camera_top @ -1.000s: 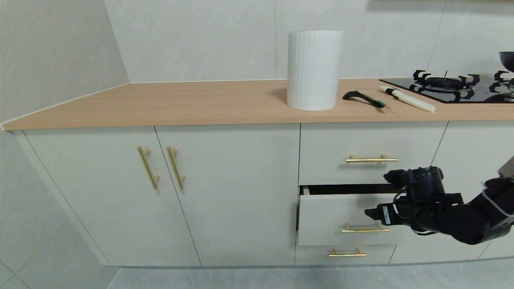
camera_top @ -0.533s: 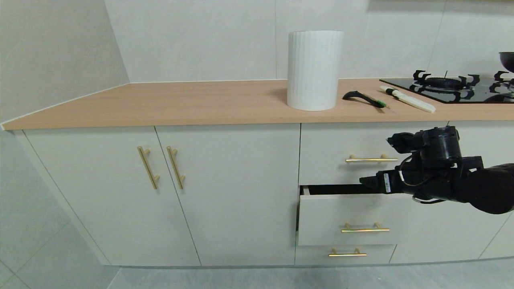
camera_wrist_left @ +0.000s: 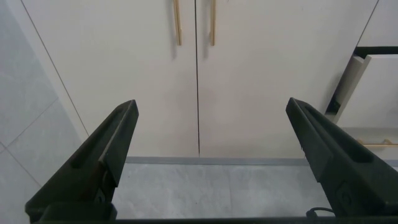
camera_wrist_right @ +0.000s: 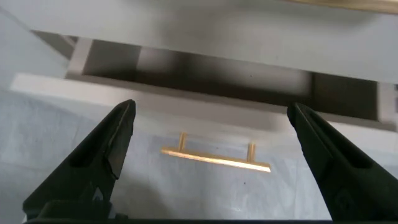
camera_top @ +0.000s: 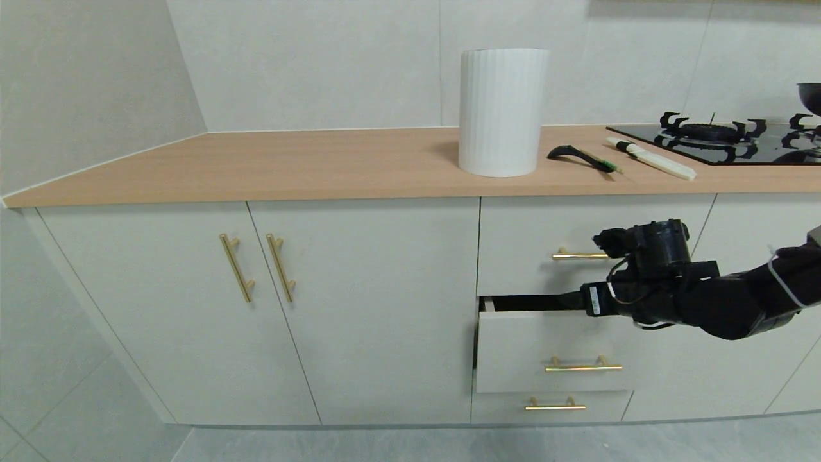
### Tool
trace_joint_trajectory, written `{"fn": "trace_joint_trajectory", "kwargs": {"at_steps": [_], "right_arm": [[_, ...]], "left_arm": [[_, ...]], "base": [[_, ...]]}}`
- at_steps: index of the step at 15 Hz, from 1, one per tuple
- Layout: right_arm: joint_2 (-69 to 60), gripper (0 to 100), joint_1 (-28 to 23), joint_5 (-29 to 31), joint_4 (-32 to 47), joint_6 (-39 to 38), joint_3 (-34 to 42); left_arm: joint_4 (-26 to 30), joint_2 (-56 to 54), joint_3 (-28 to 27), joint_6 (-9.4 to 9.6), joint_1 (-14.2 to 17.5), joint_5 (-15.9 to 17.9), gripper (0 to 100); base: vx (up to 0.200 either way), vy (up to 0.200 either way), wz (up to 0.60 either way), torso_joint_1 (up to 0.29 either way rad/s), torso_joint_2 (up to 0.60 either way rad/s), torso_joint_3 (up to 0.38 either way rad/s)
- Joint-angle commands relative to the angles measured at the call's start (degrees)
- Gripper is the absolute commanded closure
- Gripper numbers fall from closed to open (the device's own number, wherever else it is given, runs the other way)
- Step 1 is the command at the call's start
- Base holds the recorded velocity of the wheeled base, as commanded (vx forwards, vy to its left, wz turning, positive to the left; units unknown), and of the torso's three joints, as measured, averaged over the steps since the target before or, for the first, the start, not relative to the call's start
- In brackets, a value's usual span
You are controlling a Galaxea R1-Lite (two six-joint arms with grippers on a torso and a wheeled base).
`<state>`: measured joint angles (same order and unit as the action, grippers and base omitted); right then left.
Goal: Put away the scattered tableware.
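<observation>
Pale kitchen cabinets under wood countertop [camera_top: 288, 163]. Right gripper [camera_top: 576, 299] spread wide, empty, tips at gap over pulled-out middle drawer [camera_top: 513, 346]; contact unclear. Left gripper [camera_wrist_left: 211, 107] wide apart, empty, facing two cabinet doors [camera_wrist_left: 261, 81]. Above right gripper, on countertop: one black-green utensil [camera_top: 580, 156], one white knife [camera_top: 651, 158], one ribbed white canister [camera_top: 500, 112].

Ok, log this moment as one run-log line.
middle drawer: ajar | right hand: open, at its gap | left hand: open, facing cabinet doors | knife, black utensil: on counter
</observation>
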<state>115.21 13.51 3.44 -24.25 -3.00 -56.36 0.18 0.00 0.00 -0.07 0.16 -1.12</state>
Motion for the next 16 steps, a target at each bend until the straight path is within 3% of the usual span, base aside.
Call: {"fn": "trace_joint_trajectory", "kwargs": {"at_steps": [1, 6, 16], "right_arm": [[4.32, 0, 0.03, 0.17, -2.12, 0.01, -0.16], [10.38, 0, -0.41, 1.84, -9.06, 0.01, -0.33], [10.12, 0, -0.85, 1.75, -8.71, 0.27, -0.24]], "left_arm": [[-0.01, 0.0, 0.0, -0.01, 0.02, -0.02, 0], [-0.01, 0.0, 0.0, -0.01, 0.02, -0.02, 0], [-0.01, 0.0, 0.0, -0.01, 0.02, -0.02, 0]], "base": [[0.0, 0.0, 0.0, 0.0, 0.0, 0.0], [0.0, 0.0, 0.0, 0.0, 0.0, 0.0], [0.0, 0.0, 0.0, 0.0, 0.0, 0.0]]}}
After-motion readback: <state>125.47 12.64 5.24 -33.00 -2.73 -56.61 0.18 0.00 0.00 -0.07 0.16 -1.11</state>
